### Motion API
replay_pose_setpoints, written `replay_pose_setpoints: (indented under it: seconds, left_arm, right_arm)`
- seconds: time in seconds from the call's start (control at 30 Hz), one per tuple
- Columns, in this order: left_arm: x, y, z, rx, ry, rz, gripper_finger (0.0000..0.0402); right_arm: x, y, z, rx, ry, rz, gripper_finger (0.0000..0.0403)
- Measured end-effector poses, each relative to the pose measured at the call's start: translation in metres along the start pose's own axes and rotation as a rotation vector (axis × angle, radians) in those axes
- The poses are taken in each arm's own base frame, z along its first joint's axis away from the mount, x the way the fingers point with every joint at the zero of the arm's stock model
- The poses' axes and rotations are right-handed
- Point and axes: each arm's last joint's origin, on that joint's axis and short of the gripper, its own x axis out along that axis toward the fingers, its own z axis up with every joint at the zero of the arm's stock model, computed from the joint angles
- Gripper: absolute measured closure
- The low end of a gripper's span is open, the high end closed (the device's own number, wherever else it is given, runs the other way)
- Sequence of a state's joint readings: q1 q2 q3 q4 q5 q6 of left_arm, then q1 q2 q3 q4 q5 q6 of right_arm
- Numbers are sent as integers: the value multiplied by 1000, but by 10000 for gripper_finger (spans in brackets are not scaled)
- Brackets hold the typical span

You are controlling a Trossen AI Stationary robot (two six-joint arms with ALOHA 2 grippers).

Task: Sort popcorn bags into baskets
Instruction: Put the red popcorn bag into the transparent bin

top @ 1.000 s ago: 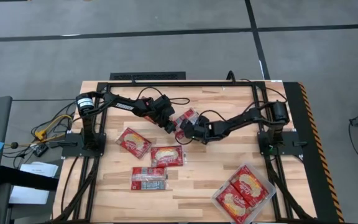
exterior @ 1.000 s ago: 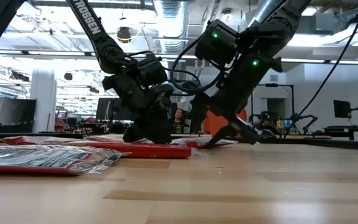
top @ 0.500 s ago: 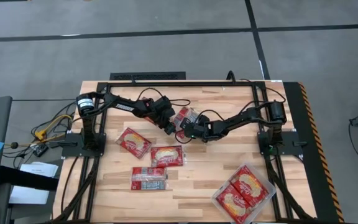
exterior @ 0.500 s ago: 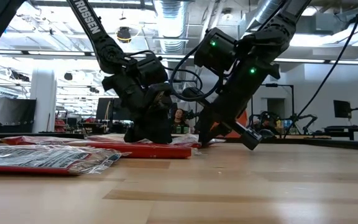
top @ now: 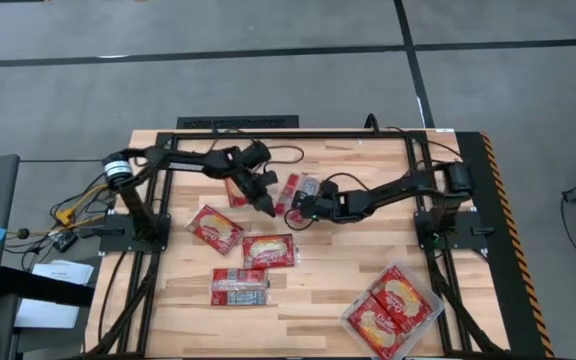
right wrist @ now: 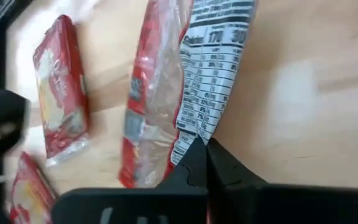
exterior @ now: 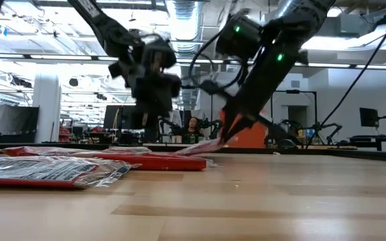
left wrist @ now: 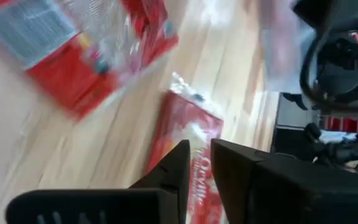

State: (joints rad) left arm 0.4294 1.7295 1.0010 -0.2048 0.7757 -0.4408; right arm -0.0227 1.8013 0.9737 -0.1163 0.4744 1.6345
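While bag point(top: 301, 190) near table point(top: 318, 290) far edge is pinched at crinkly end seam by right gripper point(top: 304, 205), light, limp, slippery film is judged; left gripper point(top: 267, 207) fingers nearly closed, empty.

We find three popcorn bags point(top: 242, 254) lying left of centre on the table point(top: 308, 290), near the front. Far right front, the basket point(top: 423, 318) holds two bags side by side. Mid-table, the right gripper holds another bag point(top: 290, 195), with one just behind-left point(top: 236, 192).
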Motion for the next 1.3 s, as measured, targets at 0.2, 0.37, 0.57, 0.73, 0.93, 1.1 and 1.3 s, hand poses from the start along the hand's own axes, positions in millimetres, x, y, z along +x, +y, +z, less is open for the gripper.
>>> replay_pose_setpoints:
  seconds: [0.2, 0.37, 0.57, 0.73, 0.93, 1.1, 1.3]
  left_arm:
    - [-39, -41, 1, 117, -124, -3, 377]
    - [-66, -63, -3, 186, -254, 77, 388]
    - [-83, -74, -8, 219, -335, 176, 390]
    - [-83, -74, -9, 214, -329, 177, 390]
    - [-79, -72, -10, 192, -319, 190, 390]
    - [-79, -72, -9, 191, -330, 207, 390]
    - [-80, -71, -9, 183, -351, 246, 390]
  right_arm:
    - [-48, 11, 14, -166, 23, 38, 399]
    - [-96, 9, 19, -255, 79, 52, 401]
    - [-151, 1, 13, -307, 166, 134, 402]
    - [-202, -10, 1, -321, 326, 249, 402]
    - [-257, -47, -23, -318, 505, 255, 402]
    - [-294, -83, -45, -295, 623, 235, 403]
    - [-323, -122, -68, -331, 745, 189, 403]
